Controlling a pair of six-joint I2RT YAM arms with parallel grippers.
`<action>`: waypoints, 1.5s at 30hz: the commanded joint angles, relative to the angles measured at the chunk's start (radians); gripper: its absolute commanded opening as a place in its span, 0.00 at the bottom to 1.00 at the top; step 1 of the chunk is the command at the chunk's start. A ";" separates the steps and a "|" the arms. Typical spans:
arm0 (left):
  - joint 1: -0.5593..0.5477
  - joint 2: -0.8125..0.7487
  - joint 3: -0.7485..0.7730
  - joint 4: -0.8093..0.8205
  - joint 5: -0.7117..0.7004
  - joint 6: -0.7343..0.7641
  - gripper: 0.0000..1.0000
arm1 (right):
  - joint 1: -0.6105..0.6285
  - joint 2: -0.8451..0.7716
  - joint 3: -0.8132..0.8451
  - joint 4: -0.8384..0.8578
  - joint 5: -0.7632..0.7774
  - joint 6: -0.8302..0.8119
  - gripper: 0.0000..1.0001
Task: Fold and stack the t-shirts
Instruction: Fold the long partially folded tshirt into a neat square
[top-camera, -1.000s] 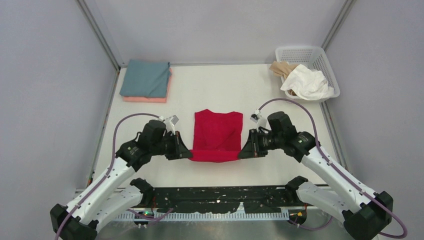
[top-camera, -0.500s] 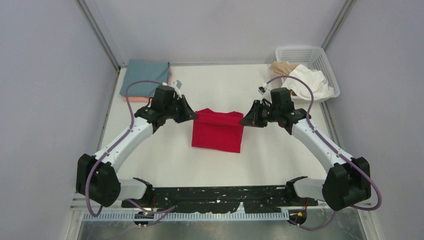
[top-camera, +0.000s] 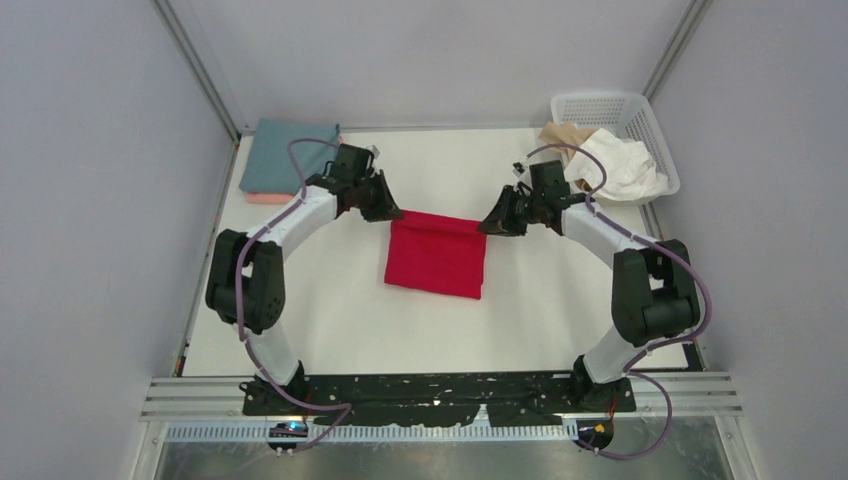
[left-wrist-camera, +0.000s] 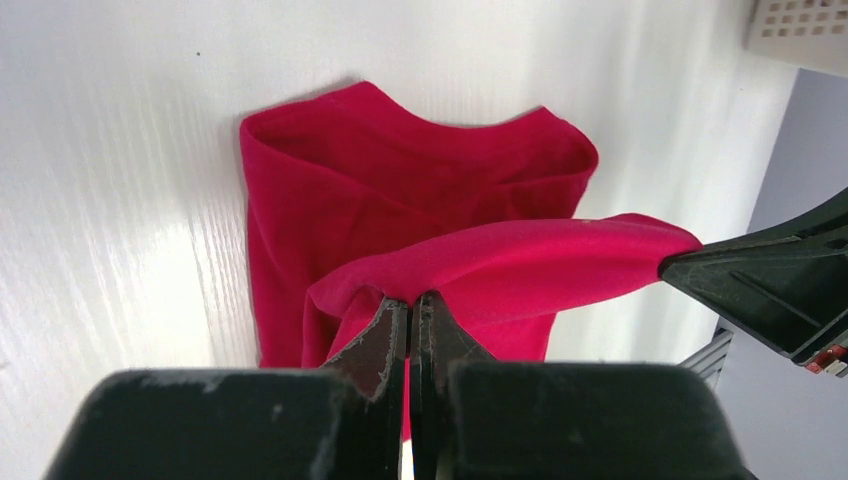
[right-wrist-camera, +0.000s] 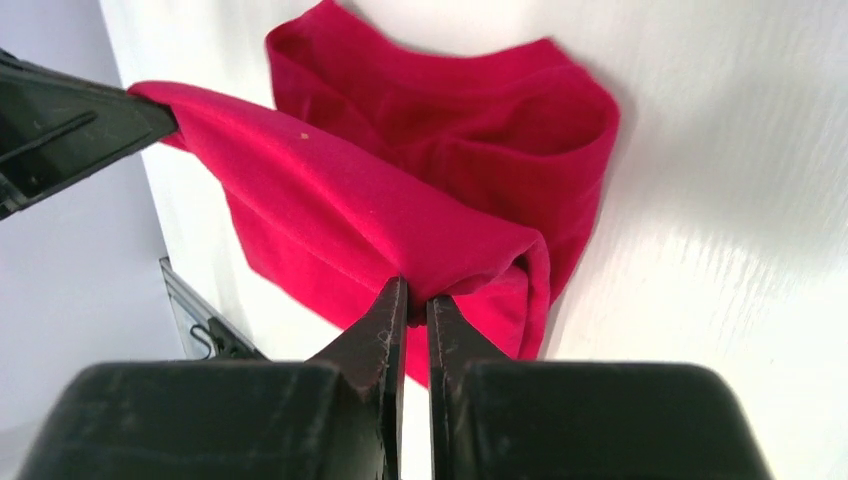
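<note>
The left gripper (top-camera: 393, 213) is pinching the red t-shirt (top-camera: 435, 258) at its ten o'clock corner, the right gripper (top-camera: 487, 226) clamping its two o'clock corner; the shirt is lying mid-table, far edge raised between them.

red t-shirt (top-camera: 436, 258): folded centre, far edge lifted | grey-teal (top-camera: 285, 157) on salmon pink (top-camera: 270, 198): far-left | white (top-camera: 620, 165), beige (top-camera: 562, 135): far-right

It was a robotics lab cell: a white desk (top-camera: 330, 320) boxed in by plain grey panels (top-camera: 100, 200) on aluminium posts (top-camera: 197, 65), a cabled left arm (top-camera: 300, 215) and right arm (top-camera: 600, 230) bolted to a black mounting rail (top-camera: 440, 395), with a red t-shirt (top-camera: 435, 260) and plastic basket (top-camera: 640, 115) on the desk.
</note>
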 joint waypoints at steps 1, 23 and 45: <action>0.016 0.070 0.086 -0.052 -0.004 0.028 0.25 | -0.010 0.081 0.074 0.061 0.069 0.012 0.15; -0.154 -0.102 -0.243 0.109 0.164 0.018 0.83 | 0.056 0.086 0.047 0.290 -0.026 0.122 0.95; -0.123 -0.321 -0.326 0.012 -0.175 0.117 1.00 | 0.057 0.091 0.177 0.131 0.196 0.014 0.95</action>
